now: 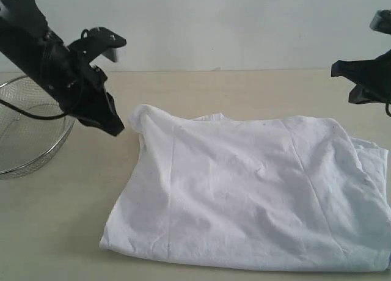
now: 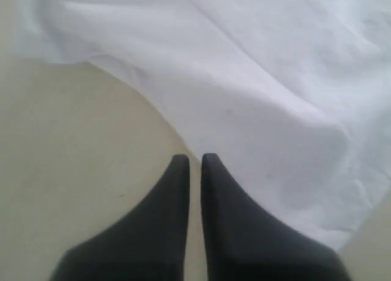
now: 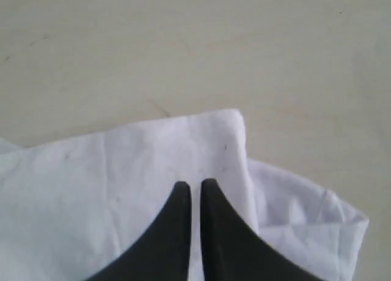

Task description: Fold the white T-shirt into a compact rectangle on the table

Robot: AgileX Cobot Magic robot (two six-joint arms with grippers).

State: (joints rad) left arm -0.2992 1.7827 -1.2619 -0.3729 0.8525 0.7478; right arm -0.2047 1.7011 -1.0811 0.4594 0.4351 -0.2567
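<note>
Jaws on both my grippers are pressed together with nothing between them, so I have no hold on the cloth. My left gripper (image 2: 194,159) is just beside the far left corner of the white T-shirt (image 1: 244,189), its tips over the line where cloth meets the bare table (image 1: 61,232). My right gripper (image 3: 194,184) is over the shirt's far right corner, where a doubled edge shows and a looser layer pokes out beyond it. I am moving fast past those two corners, which I judge are the natural places to pinch for the next fold. The shirt lies flat across the middle and right of the table as a wide, already doubled shape with its plain side up; no lettering shows, and its right end runs out of the exterior view. It looks too broad to call compact, so folding remains. A wire basket (image 1: 24,140) sits towards the table's left edge, behind my left arm, apart from the shirt; I judge it only matters if that arm swings outward.
</note>
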